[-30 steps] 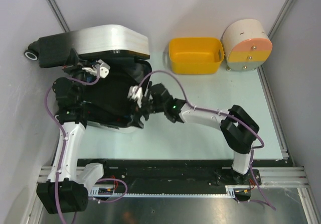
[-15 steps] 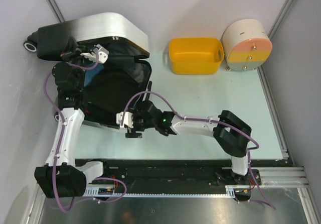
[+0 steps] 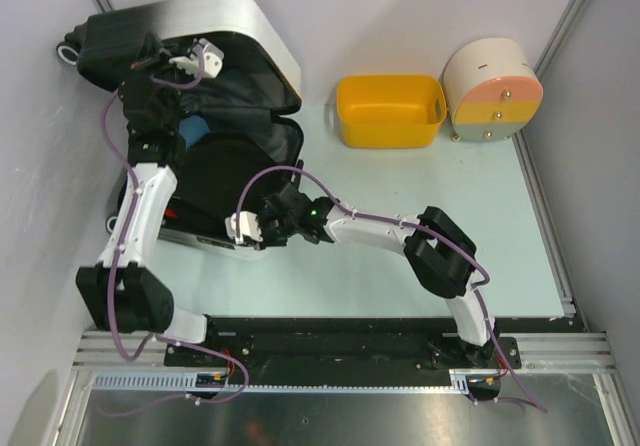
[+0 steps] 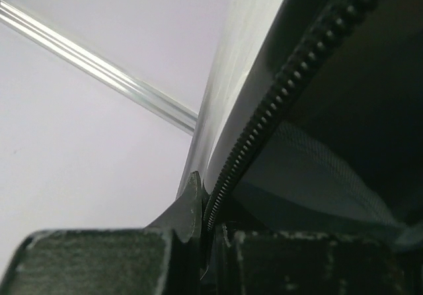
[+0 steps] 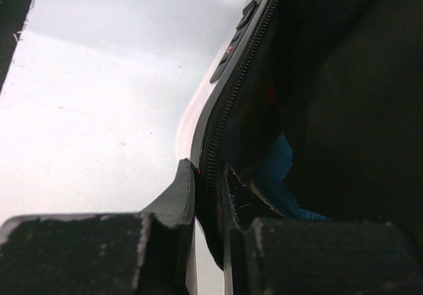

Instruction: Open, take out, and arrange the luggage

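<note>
The luggage (image 3: 235,26) lies open at the far left, its black-to-white lid tilted up over the dark-lined lower half (image 3: 225,181). My left gripper (image 3: 195,58) is shut on the lid's zipper edge (image 4: 291,83); in the left wrist view the jaws (image 4: 208,206) pinch that rim. My right gripper (image 3: 243,228) is shut on the near rim of the lower half; the right wrist view shows its jaws (image 5: 210,182) clamping the zipper rim (image 5: 221,116). Something blue (image 5: 277,169) lies inside, also showing under the lid (image 3: 195,126).
A yellow plastic basket (image 3: 390,109) stands at the back middle, with a round cream-and-orange drawer box (image 3: 492,91) to its right. Grey walls close in behind and to the left of the luggage. The pale green tabletop (image 3: 400,186) stretches to the right.
The left gripper has lifted the lid higher and back. The right gripper moved down onto the near rim of the case and went from open to shut on it.
</note>
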You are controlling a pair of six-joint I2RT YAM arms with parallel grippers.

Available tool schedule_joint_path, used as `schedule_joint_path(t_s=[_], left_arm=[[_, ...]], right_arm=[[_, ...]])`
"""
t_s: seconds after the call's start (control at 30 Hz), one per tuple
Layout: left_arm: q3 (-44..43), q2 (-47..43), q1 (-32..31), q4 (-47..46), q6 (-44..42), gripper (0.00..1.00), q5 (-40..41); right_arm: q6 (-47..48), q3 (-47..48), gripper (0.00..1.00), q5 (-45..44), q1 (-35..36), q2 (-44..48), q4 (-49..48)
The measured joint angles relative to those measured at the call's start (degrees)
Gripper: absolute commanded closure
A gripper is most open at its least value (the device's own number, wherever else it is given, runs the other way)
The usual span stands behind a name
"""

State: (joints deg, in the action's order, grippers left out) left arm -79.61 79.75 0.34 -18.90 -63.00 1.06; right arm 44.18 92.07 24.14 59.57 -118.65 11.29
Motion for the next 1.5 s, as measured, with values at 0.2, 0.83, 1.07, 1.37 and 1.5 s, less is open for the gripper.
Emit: schedule_joint_path(t_s=[0.2,0.83,1.07,1.37,1.5], left_arm=[[-12.94,13.14,-2.01,-2.86,-2.84,1.00,3.04],[-19.15,19.28,-3.43,-0.50,-12.50,1.00,9.53],[-21.40,20.15,-3.58,1.33,-15.04,1.00,10.80],[-20.85,18.93,-4.96,3.65,-16.28,1.00,12.13],[-20.46,18.71,-5.38,3.74,-16.90,1.00,12.55]], right_arm=[[2.80,1.22,1.00,2.19,-2.67,-1.18,-0.31],[19.45,-2.62,1.00,16.02,-18.84,-1.51,-6.62],[22.62,-3.72,0.76,16.83,-19.61,-0.94,-6.60],[16.15,-5.05,0.20,4.11,-20.26,2.40,-9.11],[12.20,-4.52,0.22,-1.84,-17.03,3.41,-7.98]])
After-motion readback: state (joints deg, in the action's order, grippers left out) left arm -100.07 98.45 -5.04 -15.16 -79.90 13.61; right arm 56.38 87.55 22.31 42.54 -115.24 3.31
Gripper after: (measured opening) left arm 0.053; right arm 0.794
